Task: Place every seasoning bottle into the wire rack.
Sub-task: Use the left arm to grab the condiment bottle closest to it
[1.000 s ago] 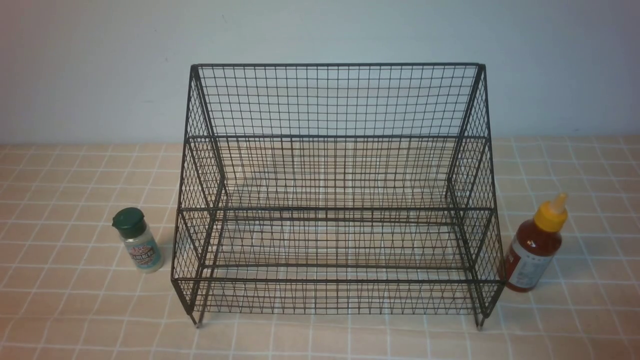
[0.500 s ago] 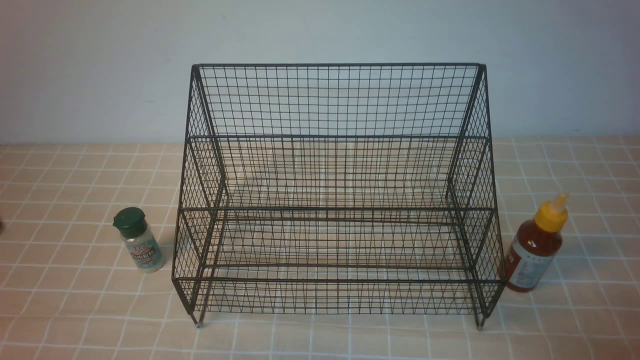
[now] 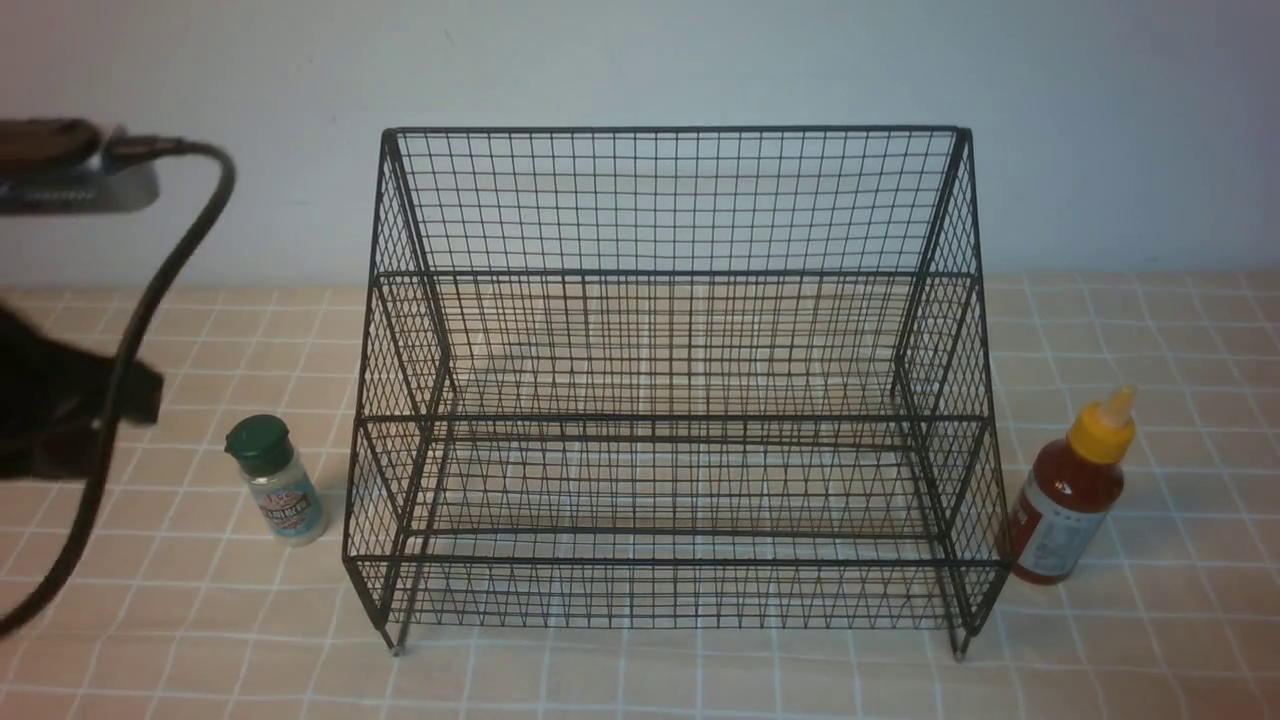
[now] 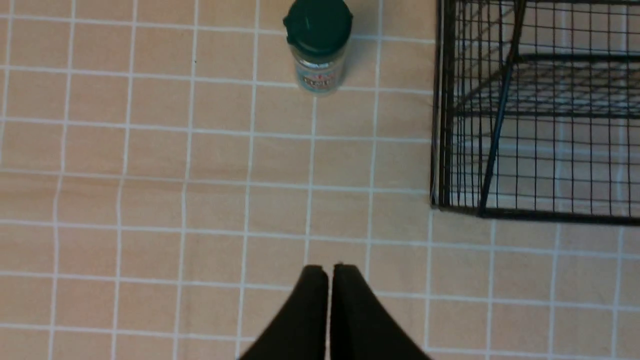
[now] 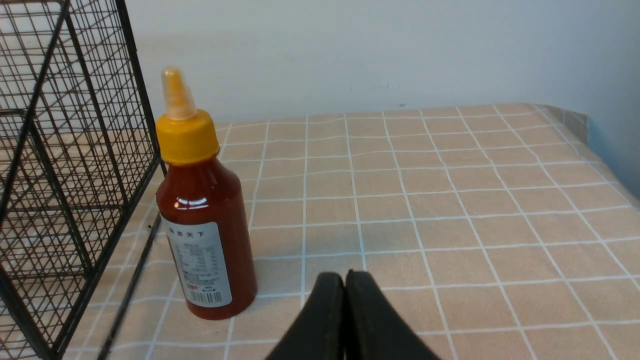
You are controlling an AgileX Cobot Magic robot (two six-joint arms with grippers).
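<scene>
Front view: the black wire rack (image 3: 665,400) stands mid-worktop (image 3: 150,620) on short feet, its back to the pale wall (image 3: 640,60). Both bottles stand upright outside it. The green-capped shaker (image 3: 275,480) is just beside its left side, and the red sauce bottle (image 3: 1070,490) is close against its right front corner. The left arm (image 3: 60,410) and a looping black cable (image 3: 150,300) enter at the left edge, near the shaker but not touching it.

Left wrist view: the left tool (image 4: 329,272) is pressed together and holds nothing, above bare worktop. The shaker (image 4: 317,50) is well ahead of it, and the rack's corner (image 4: 535,125) lies off to one side.

Right wrist view: the right tool (image 5: 345,280) is pressed together and holds nothing. The sauce bottle (image 5: 205,240) is near it, beside the rack's mesh side (image 5: 65,175); contact cannot be told.
</scene>
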